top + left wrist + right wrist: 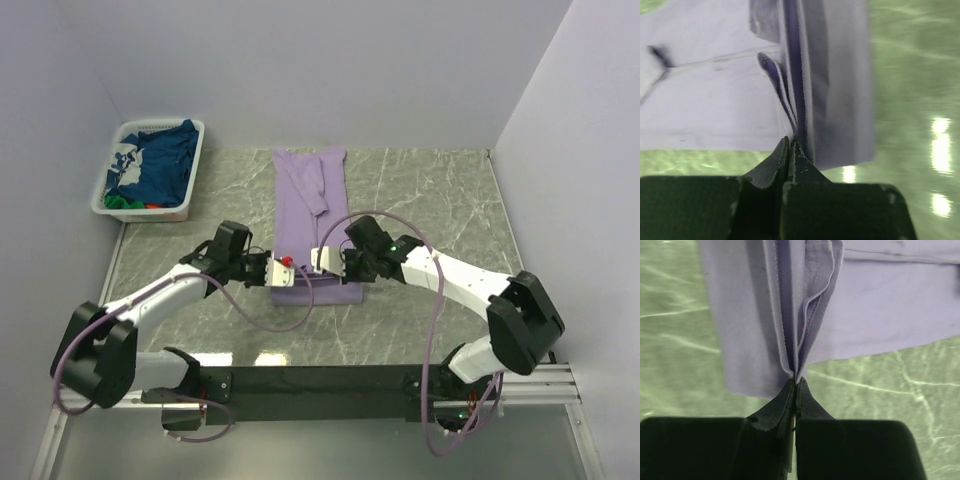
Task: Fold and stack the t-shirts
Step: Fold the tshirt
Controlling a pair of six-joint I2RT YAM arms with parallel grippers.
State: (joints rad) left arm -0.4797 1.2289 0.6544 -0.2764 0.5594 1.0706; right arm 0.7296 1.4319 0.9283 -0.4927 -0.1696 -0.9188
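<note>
The lavender t-shirt (311,205) lies in a long narrow fold down the middle of the table. My left gripper (272,271) is shut on its near left hem, and the pinched cloth (815,90) rises from the fingertips in the left wrist view. My right gripper (322,259) is shut on the near right hem, with the gathered cloth (790,315) lifted above the table. The near end of the shirt hangs between the two grippers. A navy blue t-shirt with white print (160,160), a green one (120,203) and a red one (152,206) lie in the basket.
A white slatted basket (190,170) stands at the far left corner of the green marble table (430,200). Grey walls close the table on the left, back and right. A black rail (320,380) runs along the near edge.
</note>
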